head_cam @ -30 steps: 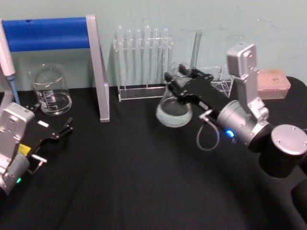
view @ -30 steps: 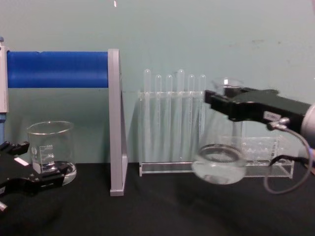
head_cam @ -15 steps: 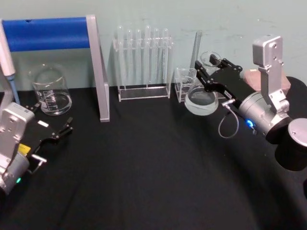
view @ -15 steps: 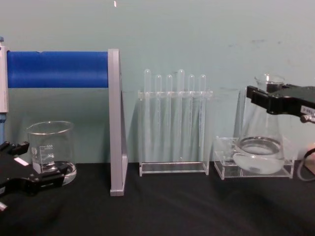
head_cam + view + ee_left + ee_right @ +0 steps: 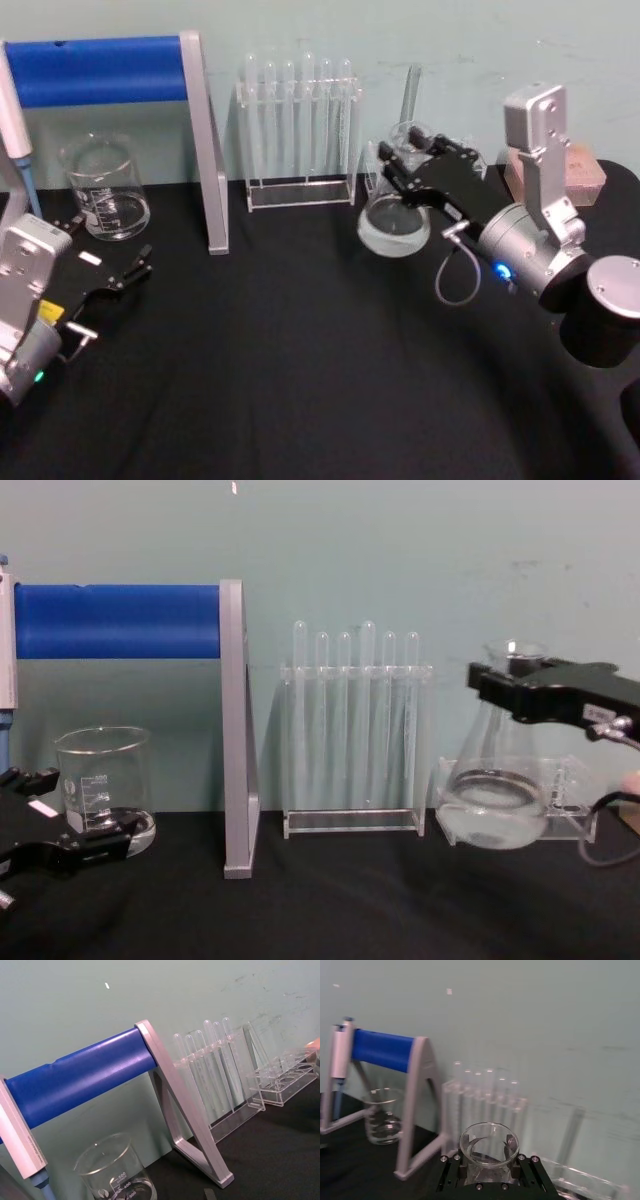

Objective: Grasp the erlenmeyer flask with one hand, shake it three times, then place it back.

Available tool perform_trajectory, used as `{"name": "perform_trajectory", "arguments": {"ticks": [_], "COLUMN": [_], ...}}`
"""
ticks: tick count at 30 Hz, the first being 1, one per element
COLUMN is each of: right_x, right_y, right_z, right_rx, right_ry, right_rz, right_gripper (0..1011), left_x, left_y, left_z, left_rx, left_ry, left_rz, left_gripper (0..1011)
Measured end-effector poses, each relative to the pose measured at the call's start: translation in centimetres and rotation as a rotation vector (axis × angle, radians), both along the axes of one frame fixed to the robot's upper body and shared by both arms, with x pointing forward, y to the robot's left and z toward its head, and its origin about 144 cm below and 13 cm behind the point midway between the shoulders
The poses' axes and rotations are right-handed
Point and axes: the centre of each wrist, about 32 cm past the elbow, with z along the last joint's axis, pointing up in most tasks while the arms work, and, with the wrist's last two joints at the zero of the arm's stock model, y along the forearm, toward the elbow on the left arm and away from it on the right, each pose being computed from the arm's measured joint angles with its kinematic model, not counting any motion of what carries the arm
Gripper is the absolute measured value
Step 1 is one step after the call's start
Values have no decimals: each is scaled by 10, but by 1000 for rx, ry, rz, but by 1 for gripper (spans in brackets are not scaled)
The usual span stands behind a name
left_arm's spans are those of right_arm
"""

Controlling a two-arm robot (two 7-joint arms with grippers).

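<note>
Right now, status by item:

Right tool (image 5: 404, 168): clamped on the neck of the erlenmeyer flask (image 5: 394, 222), just below the flared rim. Reaches in from the right, with the silver wrist and grey cable loop behind it.

Grip, right wrist view: black tool body directly under the flask mouth, neck pinched from both sides, round rim facing the camera.

Flask location: right of centre, over the far half of the worktop (image 5: 300, 380). Sits on the near side of the low clear rack (image 5: 568, 802) and to the right of the test tube rack (image 5: 298, 130).

Flask attitude: slightly tilted, with the wide base a little left of the neck in the chest view.

Flask contact with worktop: cannot tell. Base sits low, close to the black surface.

Flask contents: pale layer low in the body with a ring line above it. Looks like a small amount of clear liquid.

Left tool (image 5: 110, 246): near the left edge, low over the worktop. Jaws wide, holding nothing, well apart from the flask.

Beaker (image 5: 103, 190): upright at far left, just beyond the left tool, not touched by it.

Blue bar frame (image 5: 100, 70): far left, with its grey upright leg standing between the beaker and the test tube rack.

Test tube rack detail: clear, with a row of upright tubes, against the far wall at centre.

Pipette (image 5: 15, 120): hanging at the far left edge, beside the blue bar.

Pink box (image 5: 565, 172): far right, behind the right arm.
</note>
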Motion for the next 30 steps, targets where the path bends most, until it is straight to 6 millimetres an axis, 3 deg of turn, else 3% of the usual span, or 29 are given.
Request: {"name": "perform_trajectory", "arguments": {"ticks": [13,30], "right_x": [-20,-37], "right_y": [32,51], "right_z": [-2,-3], "right_rx": [13,17], "right_ry": [36,58], "right_rz": [198,335], "right_gripper": [450,450], "left_x": [0,0], "left_y": [0,0], "left_z": [0,0], "left_rx": [0,0], "left_ry": [0,0], "left_rz": [0,0], "left_gripper": [1001,1001]}}
